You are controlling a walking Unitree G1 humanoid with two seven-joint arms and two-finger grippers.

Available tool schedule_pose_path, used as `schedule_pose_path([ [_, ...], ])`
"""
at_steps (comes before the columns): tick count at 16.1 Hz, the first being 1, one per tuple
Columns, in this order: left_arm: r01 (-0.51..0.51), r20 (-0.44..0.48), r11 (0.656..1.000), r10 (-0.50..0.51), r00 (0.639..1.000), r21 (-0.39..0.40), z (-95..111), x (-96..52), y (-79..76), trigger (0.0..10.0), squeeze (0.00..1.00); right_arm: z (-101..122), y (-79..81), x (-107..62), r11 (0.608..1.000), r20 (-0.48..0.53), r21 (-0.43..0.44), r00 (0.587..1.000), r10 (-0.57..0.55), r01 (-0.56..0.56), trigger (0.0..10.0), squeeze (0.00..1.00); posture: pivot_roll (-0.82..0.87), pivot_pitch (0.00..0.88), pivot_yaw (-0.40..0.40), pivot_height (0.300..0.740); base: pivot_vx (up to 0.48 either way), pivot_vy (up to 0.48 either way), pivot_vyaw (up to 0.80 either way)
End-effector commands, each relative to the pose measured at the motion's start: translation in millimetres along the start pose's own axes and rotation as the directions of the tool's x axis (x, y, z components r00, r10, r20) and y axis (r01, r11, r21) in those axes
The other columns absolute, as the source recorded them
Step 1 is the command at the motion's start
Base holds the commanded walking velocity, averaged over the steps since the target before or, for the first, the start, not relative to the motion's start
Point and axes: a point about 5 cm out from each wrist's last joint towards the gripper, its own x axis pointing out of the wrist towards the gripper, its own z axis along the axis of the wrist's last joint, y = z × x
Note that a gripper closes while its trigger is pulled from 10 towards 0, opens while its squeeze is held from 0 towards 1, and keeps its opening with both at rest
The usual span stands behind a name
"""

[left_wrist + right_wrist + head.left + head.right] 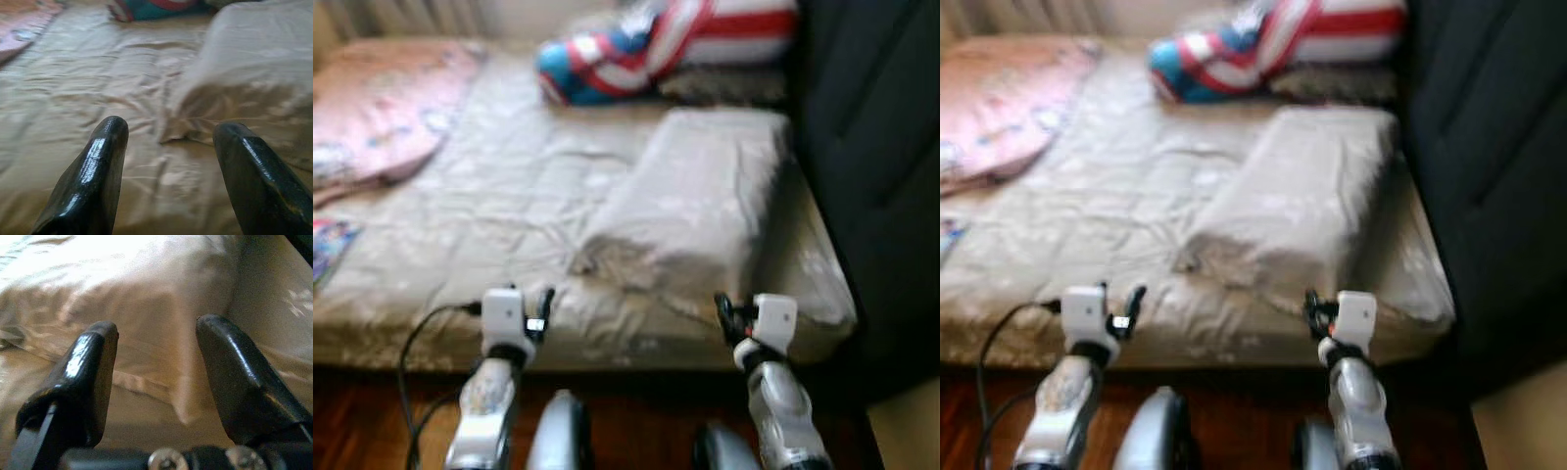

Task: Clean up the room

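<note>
You face a bed (509,196) with a beige pillow (695,196) on its right side. Your left gripper (544,311) and right gripper (724,315) hover at its near edge, a pink blanket (382,108) far left.

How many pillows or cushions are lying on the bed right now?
3, as far as the blurred pictures show. A beige pillow lies on the bed's right side, near the robot. A red, white and blue cushion lies at the far end, on top of a grey pillow. Others may be hidden.

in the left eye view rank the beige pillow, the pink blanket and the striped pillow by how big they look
1. beige pillow, nearest the camera
2. pink blanket, cut off at the frame edge
3. striped pillow

The last two look close in size and lie farther away, so their order is unsure.
</note>
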Motion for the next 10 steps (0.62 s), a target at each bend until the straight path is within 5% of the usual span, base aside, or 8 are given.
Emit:
schedule_pose_path([
  [1, -0.009, -0.014, 1.0, 0.009, 1.0, 0.004, -2.4, -2.7, 3.6, 10.0, 0.0, 1.4, 0.9, 0.2, 1.0, 0.006, 0.012, 1.0, 0.0, 0.0, 10.0, 0.0, 0.0, 0.148, -0.02, 0.636, 0.0, 0.0, 0.0],
  [10, -0.011, -0.014, 1.0, 0.011, 1.0, -0.002, -2.2, -1.2, 3.1, 10.0, 0.0, 0.1, 0.6, 1.7, 1.0, -0.001, 0.021, 1.0, 0.011, -0.011, 10.0, 0.0, 0.0, 0.142, -0.02, 0.704, 0.0, 0.0, 0.0],
])
